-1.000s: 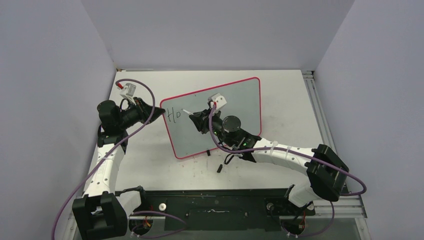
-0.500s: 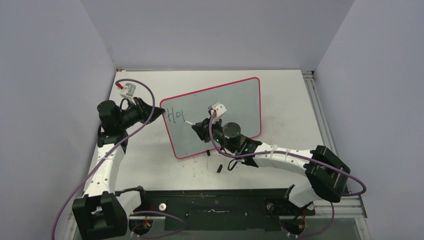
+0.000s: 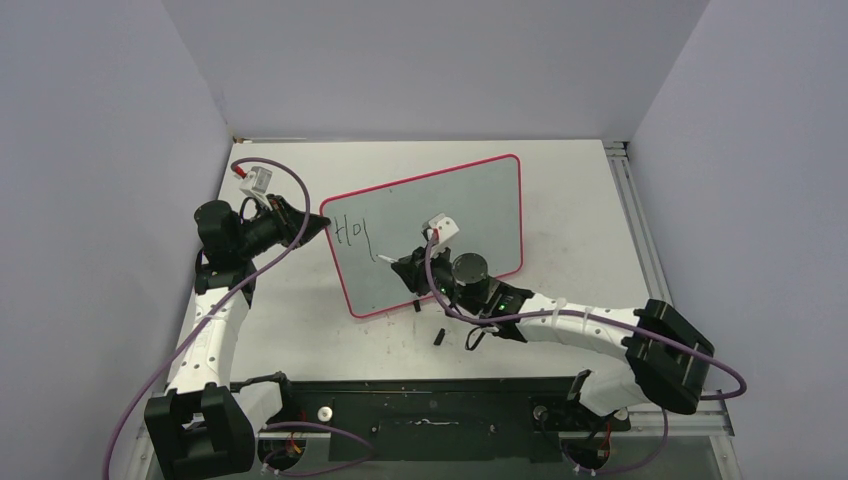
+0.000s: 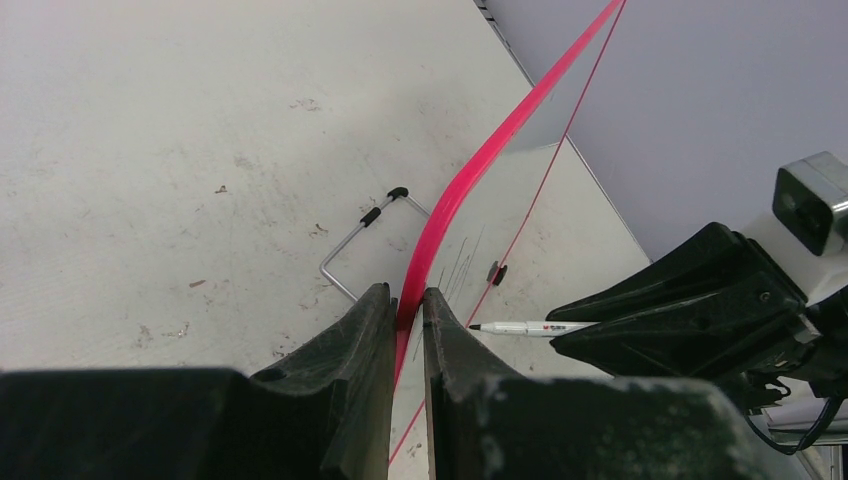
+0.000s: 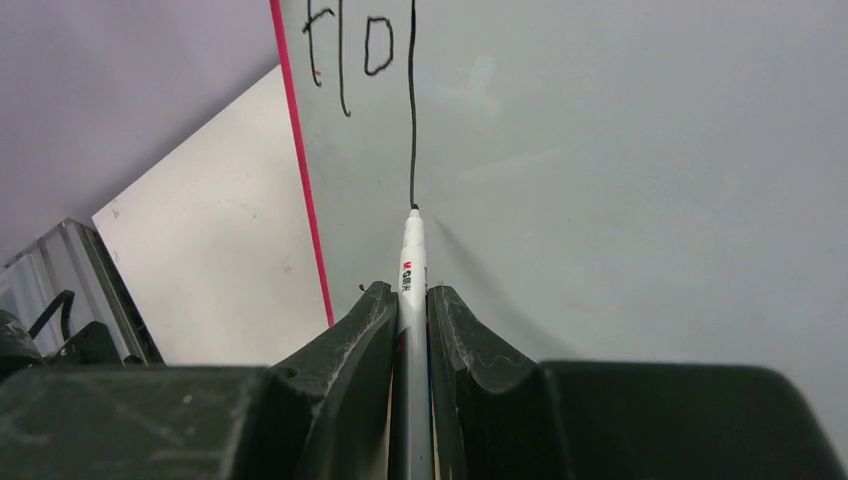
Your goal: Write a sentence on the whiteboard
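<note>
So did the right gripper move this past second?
Yes. The right gripper, holding the pen, slid toward the near edge of the whiteboard, which stayed put.

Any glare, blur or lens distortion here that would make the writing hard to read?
Top external: even light, no hard glare on the whiteboard; the sentence is tiny. Right wrist: strokes and pen tip sharp, soft shadow right of the tip; right end effector dark, slightly soft. Left wrist: the board's red rim bends at its rounded corner, not from lens distortion; left end effector dark.
</note>
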